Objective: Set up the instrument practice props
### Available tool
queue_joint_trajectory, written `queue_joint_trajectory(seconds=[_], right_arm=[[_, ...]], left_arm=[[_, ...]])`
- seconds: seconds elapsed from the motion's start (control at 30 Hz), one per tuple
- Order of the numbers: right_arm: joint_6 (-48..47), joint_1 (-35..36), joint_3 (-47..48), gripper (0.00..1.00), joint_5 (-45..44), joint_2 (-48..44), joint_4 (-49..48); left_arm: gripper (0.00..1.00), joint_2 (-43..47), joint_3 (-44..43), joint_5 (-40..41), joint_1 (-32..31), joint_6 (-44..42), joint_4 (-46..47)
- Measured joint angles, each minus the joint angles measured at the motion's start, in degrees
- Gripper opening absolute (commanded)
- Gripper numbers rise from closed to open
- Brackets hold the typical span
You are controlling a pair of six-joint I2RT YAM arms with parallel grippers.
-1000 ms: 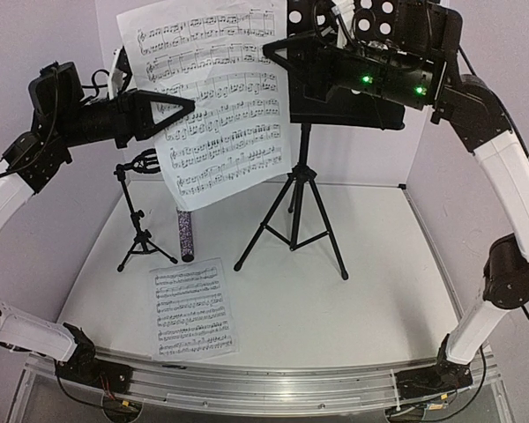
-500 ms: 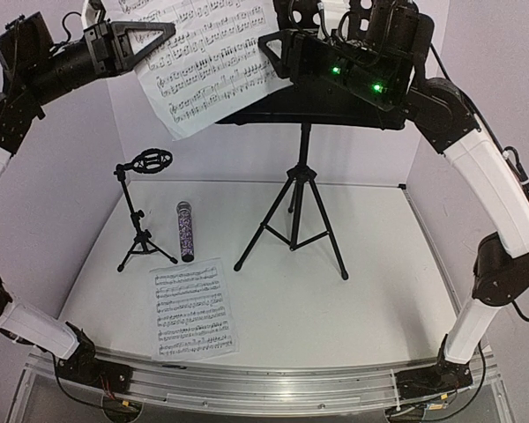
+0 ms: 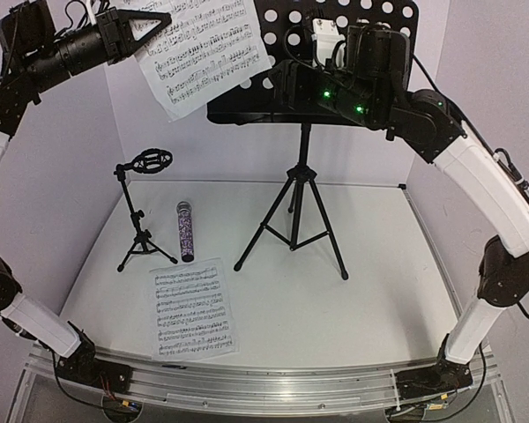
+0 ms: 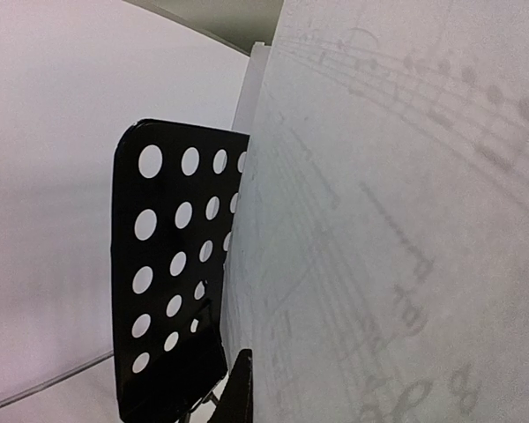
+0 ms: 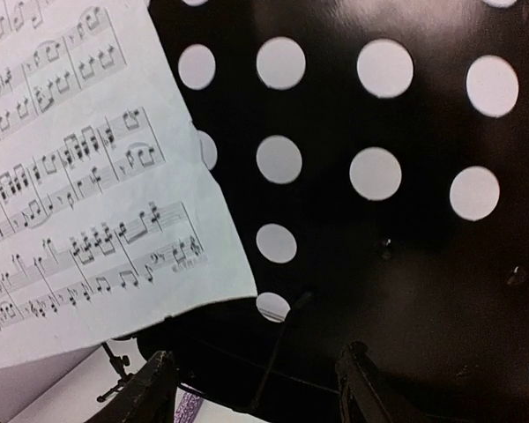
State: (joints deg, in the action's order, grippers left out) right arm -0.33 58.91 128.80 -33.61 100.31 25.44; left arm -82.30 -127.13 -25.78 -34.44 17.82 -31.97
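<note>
Left gripper point(image 3: 154, 22), pinching 1 music sheet point(image 3: 207, 48), is raising it higher beside the perforated desk point(image 3: 397, 26), now tilted upright; right gripper point(image 5: 256, 388) is hovering spread before it; placement is nearing.

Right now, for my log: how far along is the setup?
Done: music stand and mic stand are upright. In hand: the left gripper holds one music sheet beside the perforated desk, not on its ledge. Left: the second sheet lies flat on the table, the microphone beside the mic stand.
</note>
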Motion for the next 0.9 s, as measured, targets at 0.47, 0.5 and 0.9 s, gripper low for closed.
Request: queue_joint_trajectory(seconds=[0.47, 0.5, 0.9], right_arm=[[6.87, -7.69, -2.04, 0.41, 12.17, -0.32, 3.3], [6.93, -7.61, -2.42, 0.42, 12.58, -0.42, 3.12], [8.76, -7.5, -7.73, 0.33, 15.06, -0.88, 0.85]], left_arm=[[0.0, -1.7, -1.51, 0.88, 0.0, -9.44, 0.06], [0.0, -1.87, -1.51, 0.88, 0.0, -9.87, 0.05], [0.0, -3.77, -1.82, 0.47, 0.0, -12.81, 0.06]])
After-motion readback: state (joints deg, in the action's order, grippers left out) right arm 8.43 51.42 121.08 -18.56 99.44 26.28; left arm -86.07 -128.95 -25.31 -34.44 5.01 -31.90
